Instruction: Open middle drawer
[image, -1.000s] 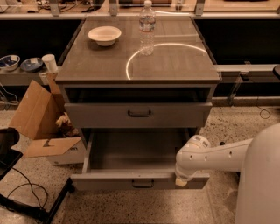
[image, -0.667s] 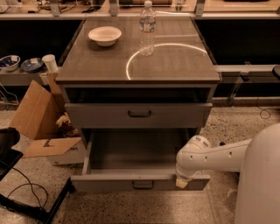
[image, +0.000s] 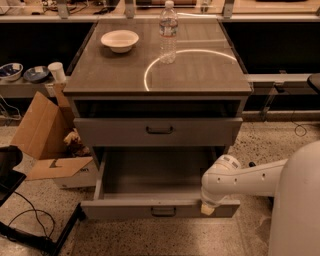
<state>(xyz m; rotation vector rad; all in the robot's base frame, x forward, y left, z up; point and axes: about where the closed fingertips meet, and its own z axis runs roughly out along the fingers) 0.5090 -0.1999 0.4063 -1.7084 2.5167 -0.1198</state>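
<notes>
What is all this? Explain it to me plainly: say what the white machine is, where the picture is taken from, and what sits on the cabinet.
The white shape at lower right is a robot's arm. At its end is the pincer, its grasping part. It is down at the right end of the middle drawer, against the front. That drawer is pulled out and shows a plain grey inside. I cannot tell whether the pincer grips anything. There is only one picture, looking down on the front of a grey cabinet. On its top stand a white bowl and a water bottle. An open cardboard box sits on the floor to the left.
</notes>
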